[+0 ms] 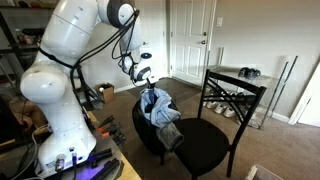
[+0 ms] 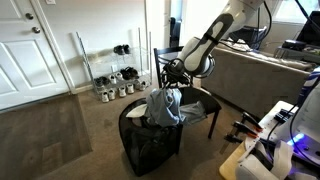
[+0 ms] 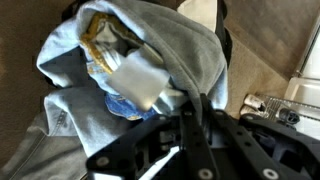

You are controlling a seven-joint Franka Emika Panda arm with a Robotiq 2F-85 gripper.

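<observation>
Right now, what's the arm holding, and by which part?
Grey-blue garment, pinched by the fingers at its bunched top; the rest hangs over the black hamper.

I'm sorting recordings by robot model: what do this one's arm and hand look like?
The glossy white arm has fat, rounded segments with dark seams at the joints. Its hand is black and angular, built from open strut-like linkages.
</observation>
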